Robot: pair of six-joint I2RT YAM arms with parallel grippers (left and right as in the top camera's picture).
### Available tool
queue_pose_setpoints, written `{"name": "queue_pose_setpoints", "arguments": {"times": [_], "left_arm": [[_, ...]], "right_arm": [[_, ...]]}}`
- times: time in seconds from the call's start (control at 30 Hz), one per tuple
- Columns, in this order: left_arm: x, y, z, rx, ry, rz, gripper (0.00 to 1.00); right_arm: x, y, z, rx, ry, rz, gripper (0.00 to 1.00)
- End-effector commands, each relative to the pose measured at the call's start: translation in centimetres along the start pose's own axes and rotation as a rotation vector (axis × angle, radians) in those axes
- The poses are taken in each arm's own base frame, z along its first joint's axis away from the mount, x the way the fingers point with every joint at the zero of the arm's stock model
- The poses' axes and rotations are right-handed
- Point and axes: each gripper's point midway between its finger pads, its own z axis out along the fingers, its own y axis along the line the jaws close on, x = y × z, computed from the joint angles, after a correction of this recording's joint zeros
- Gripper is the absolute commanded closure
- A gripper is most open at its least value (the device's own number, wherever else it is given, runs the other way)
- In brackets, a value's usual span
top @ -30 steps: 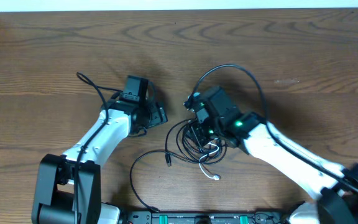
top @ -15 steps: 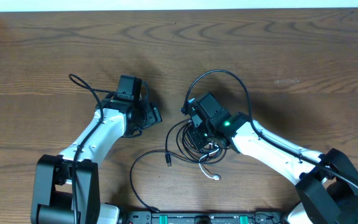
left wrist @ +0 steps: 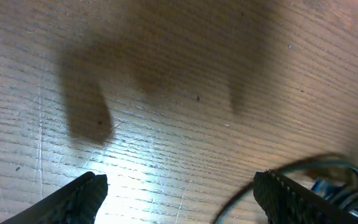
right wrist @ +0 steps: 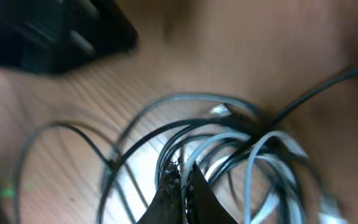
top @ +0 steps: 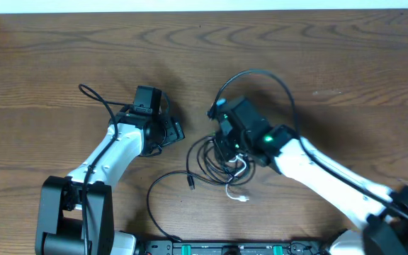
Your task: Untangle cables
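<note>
The cables (top: 205, 157) lie as a tangle of thin black cords in the middle of the table. One big loop (top: 257, 74) arches toward the far side, and a whitish strand (top: 238, 188) trails toward the near side. My right gripper (top: 225, 150) sits in the tangle; in the right wrist view the right gripper (right wrist: 182, 172) is shut, with a pale strand (right wrist: 211, 147) pinched between its tips. My left gripper (top: 173, 132) hovers to the left of the tangle. In its wrist view the left gripper (left wrist: 179, 184) is open over bare wood, with a cable loop (left wrist: 303, 167) beside its right finger.
One loose black cord (top: 159, 190) with a small plug (top: 191, 182) curves toward the table's near edge. A thicker black wire (top: 94, 96) sticks out behind the left arm. The arm bases (top: 218, 248) line the near edge. Bare wood spans the far half.
My right gripper has closed on a strand in the tangle, and the big loop has shifted slightly right. The left gripper moved a little to the left, then held still, open.
</note>
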Motion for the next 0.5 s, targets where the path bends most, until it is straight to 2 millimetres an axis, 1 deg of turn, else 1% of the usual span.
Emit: {"name": "queue_pose_setpoints", "arguments": {"times": [0.0, 0.03, 0.1, 0.17, 0.2, 0.3, 0.4, 0.47], "left_arm": [[0.1, 0.5, 0.2, -0.019, 0.003, -0.003, 0.18], [0.1, 0.5, 0.2, -0.019, 0.003, -0.003, 0.18], [0.1, 0.5, 0.2, -0.019, 0.003, -0.003, 0.18], [0.1, 0.5, 0.2, -0.019, 0.003, -0.003, 0.18], [0.1, 0.5, 0.2, -0.019, 0.004, -0.003, 0.18], [0.1, 0.5, 0.2, -0.018, 0.004, -0.003, 0.18], [0.1, 0.5, 0.2, -0.019, 0.003, -0.003, 0.18], [0.1, 0.5, 0.2, -0.018, 0.004, -0.003, 0.18]], "right_arm": [[-6.6, 3.1, -7.8, -0.076, -0.255, -0.103, 0.99], [-7.5, 3.4, -9.4, -0.079, -0.302, -0.115, 0.99], [-9.3, 3.9, -13.4, -0.078, -0.409, -0.147, 0.99], [-10.5, 3.9, -17.3, -0.064, -0.511, -0.174, 0.99], [-10.9, 3.8, -19.0, -0.055, -0.552, -0.177, 0.99], [-11.4, 2.9, -23.6, -0.02, -0.666, -0.176, 0.99], [-11.3, 1.6, -27.0, 0.032, -0.743, -0.166, 0.99], [-10.9, 0.3, -29.2, 0.078, -0.789, -0.144, 0.99]]}}
